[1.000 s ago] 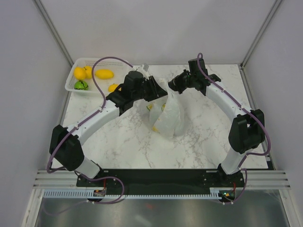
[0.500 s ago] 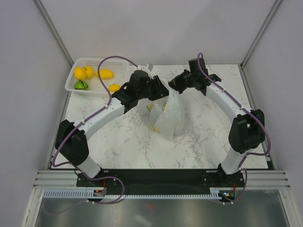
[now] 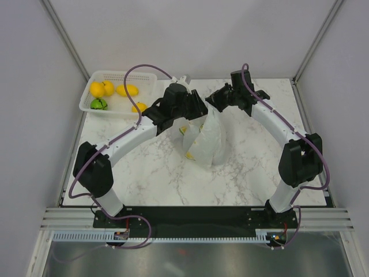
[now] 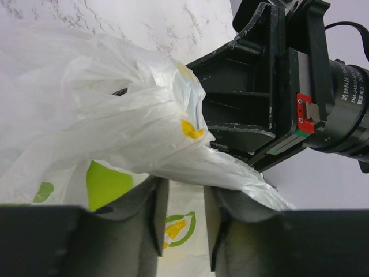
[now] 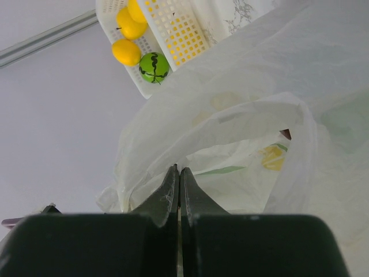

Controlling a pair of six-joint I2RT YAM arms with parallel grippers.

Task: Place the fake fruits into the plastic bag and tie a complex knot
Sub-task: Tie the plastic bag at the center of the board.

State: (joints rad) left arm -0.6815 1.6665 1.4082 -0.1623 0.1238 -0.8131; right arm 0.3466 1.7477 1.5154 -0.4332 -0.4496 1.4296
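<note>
The plastic bag (image 3: 204,141) stands mid-table, white with lemon prints, its top pulled up between both grippers. My right gripper (image 5: 179,171) is shut on a fold of the bag's upper film (image 5: 242,115). My left gripper (image 4: 185,190) is open at the bag's top, with film (image 4: 115,115) draped over its fingertips and nothing pinched between them. The right gripper's black body (image 4: 271,86) sits just beyond it. Fake fruits, yellow ones (image 3: 97,89) and a green one (image 3: 98,104), lie in the basket. Yellow patches show through the bag; I cannot tell prints from fruit. No knot is visible.
The white perforated basket (image 3: 109,78) sits at the table's back left corner, also seen in the right wrist view as the basket (image 5: 173,34) with a green fruit (image 5: 154,66). Grey walls enclose the marble table (image 3: 150,173) on three sides.
My left arm has swung right toward the bag's top, closing in on the right gripper. The right gripper has held still, shut on the bag.
</note>
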